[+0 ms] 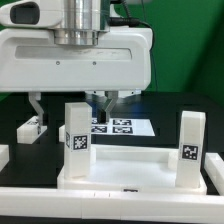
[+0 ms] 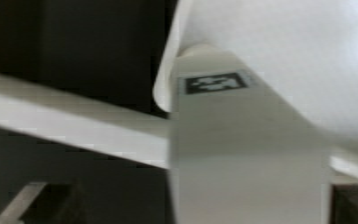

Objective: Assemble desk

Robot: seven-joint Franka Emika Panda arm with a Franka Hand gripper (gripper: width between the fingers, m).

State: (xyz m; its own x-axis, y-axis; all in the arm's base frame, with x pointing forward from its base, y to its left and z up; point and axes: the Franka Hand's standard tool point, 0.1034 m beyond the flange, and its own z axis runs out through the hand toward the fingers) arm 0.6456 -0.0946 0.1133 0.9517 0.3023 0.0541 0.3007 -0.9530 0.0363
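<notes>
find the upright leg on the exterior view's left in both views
exterior view: the leg stands upright in the tabletop's corner on the exterior view's left, below the open gripper.
wrist view: a close, blurred leg fills much of the picture, likely the same one.
shared landmark: the marker tag on the leg, also in the wrist view.

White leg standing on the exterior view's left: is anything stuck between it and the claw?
Nothing visible. The open claw straddles the top of the upright white square plastic leg, with no other part between them.
</notes>
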